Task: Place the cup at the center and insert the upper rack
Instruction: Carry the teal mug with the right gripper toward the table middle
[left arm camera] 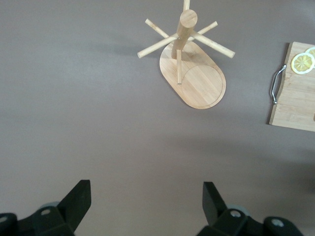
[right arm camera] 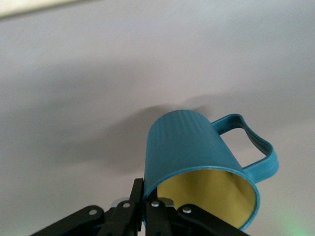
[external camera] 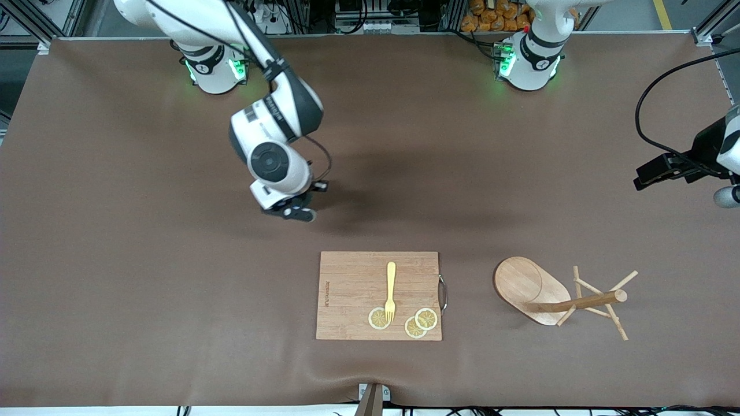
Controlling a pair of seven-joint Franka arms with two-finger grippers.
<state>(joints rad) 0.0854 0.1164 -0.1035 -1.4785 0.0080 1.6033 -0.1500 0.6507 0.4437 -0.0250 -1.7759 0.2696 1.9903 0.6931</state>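
My right gripper [right arm camera: 147, 189] is shut on the rim wall of the cup [right arm camera: 197, 157], a ribbed teal mug with a yellow inside, and holds it tilted above the bare brown table. In the front view this gripper [external camera: 292, 211] hangs over the table's middle, toward the right arm's end, and its hand hides the cup. The upper rack [external camera: 555, 294], a wooden mug tree, stands upright toward the left arm's end; it also shows in the left wrist view [left arm camera: 194, 73]. My left gripper [left arm camera: 146, 201] is open and empty, up in the air at the table's edge [external camera: 644, 180].
A rectangular wooden cutting board [external camera: 352, 289] with a metal handle lies nearer the front camera than the right gripper. A yellow fork [external camera: 391, 289] and three lemon slices [external camera: 426, 318] lie on it.
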